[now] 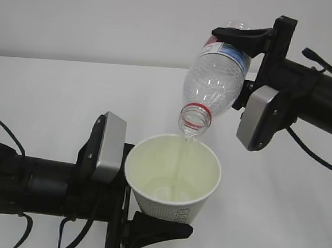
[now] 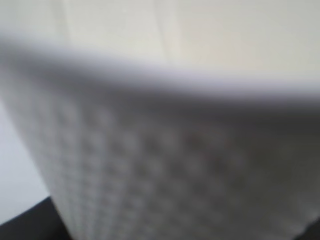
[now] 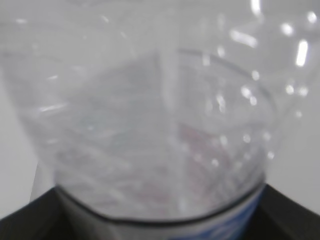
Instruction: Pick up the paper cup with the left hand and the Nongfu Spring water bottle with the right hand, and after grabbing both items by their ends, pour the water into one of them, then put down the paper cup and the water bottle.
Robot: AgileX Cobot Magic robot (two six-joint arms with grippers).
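Note:
In the exterior view my left gripper [image 1: 159, 220] is shut on the base end of the paper cup [image 1: 173, 173], which stands upright with its mouth open. The cup's ribbed white wall [image 2: 150, 165] fills the left wrist view, blurred. Up and to the right, my right gripper [image 1: 240, 39] is shut on the bottom end of the Nongfu Spring water bottle [image 1: 216, 76]. The bottle is tipped mouth down over the cup. A thin stream of water [image 1: 185, 151] runs from its neck into the cup, where a little pools at the bottom. The clear bottle [image 3: 150, 125] fills the right wrist view.
A white table [image 1: 52, 103] lies under both arms, with a plain white wall behind it. Black cables hang from the left arm [image 1: 17, 184] at the lower left. No other objects are in view.

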